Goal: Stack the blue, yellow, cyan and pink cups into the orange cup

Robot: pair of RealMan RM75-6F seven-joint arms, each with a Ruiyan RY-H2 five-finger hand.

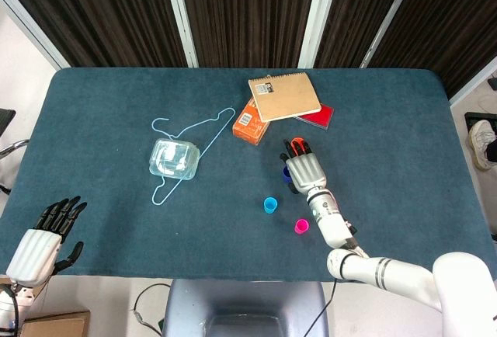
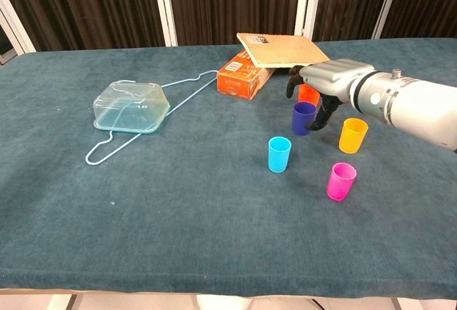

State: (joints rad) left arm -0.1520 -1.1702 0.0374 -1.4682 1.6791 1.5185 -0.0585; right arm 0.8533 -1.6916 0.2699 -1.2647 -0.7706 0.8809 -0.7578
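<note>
My right hand (image 1: 305,169) (image 2: 326,81) hovers over the blue cup (image 2: 303,118) with its fingers apart, thumb down on the cup's right side and fingertips reaching towards the orange cup (image 2: 308,93) (image 1: 297,148) just behind. The blue cup (image 1: 286,173) stands on the table, not lifted. The yellow cup (image 2: 353,135) stands to the right; in the head view my arm hides it. Nearer the front are the cyan cup (image 2: 279,154) (image 1: 269,205) and the pink cup (image 2: 340,181) (image 1: 301,226). My left hand (image 1: 43,236) hangs open off the table's front left corner.
An orange box (image 2: 244,81) with a tan notebook (image 2: 282,49) leaning on it lies just behind the cups, with a red book (image 1: 318,116) beside it. A clear plastic container (image 2: 131,106) sits on a light blue wire hanger (image 2: 187,85) to the left.
</note>
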